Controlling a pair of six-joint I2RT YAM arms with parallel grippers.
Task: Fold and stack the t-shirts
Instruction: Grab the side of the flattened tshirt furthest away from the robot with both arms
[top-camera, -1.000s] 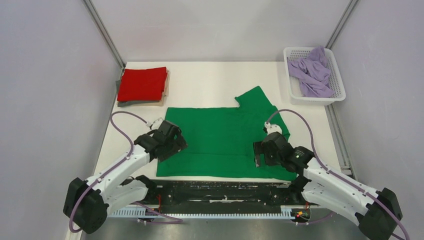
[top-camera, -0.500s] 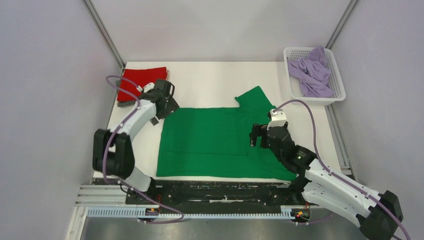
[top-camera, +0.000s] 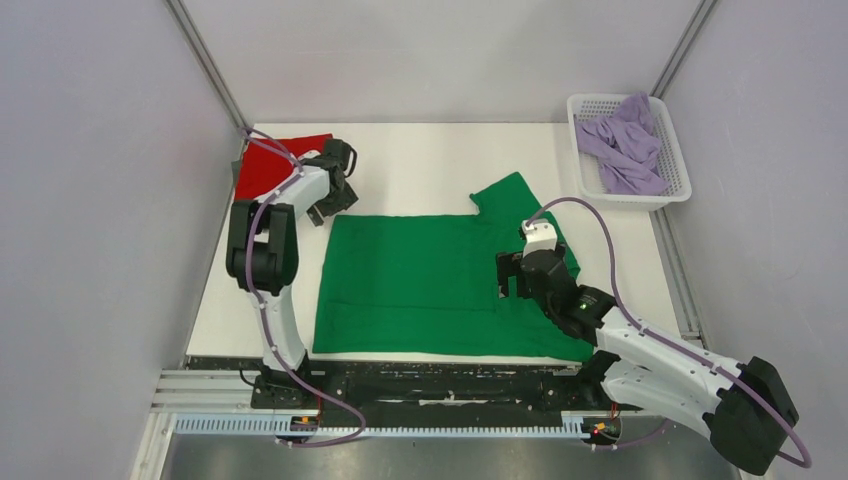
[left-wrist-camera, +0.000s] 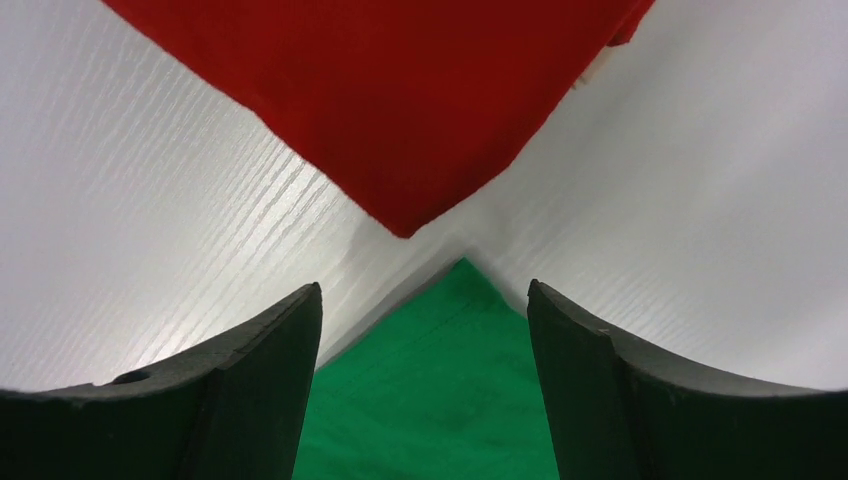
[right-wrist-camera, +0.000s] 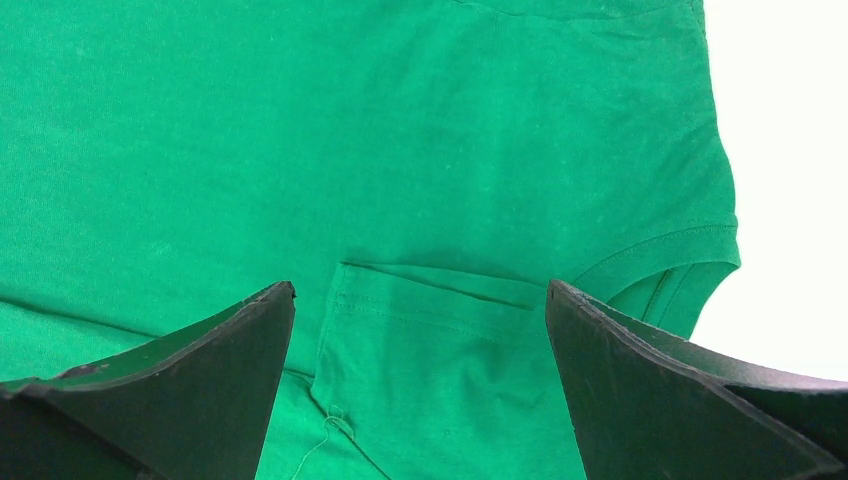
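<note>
A bright green t-shirt (top-camera: 430, 275) lies flat in the middle of the table, one sleeve pointing to the back right. A folded red t-shirt (top-camera: 265, 165) lies on a grey one at the back left. My left gripper (top-camera: 333, 203) is open and empty over the green shirt's far left corner (left-wrist-camera: 455, 340), beside the red shirt's corner (left-wrist-camera: 400, 120). My right gripper (top-camera: 512, 280) is open and empty above a folded-in sleeve (right-wrist-camera: 440, 330) on the shirt's right side. A lavender t-shirt (top-camera: 625, 145) lies crumpled in the basket.
A white mesh basket (top-camera: 672, 180) stands at the back right corner. Metal frame posts rise at the back left and back right. A black rail runs along the table's near edge (top-camera: 440, 385).
My left arm has swung from the shirt's near left edge up to its far left corner. My right gripper has moved slightly back and left over the shirt's right side.
</note>
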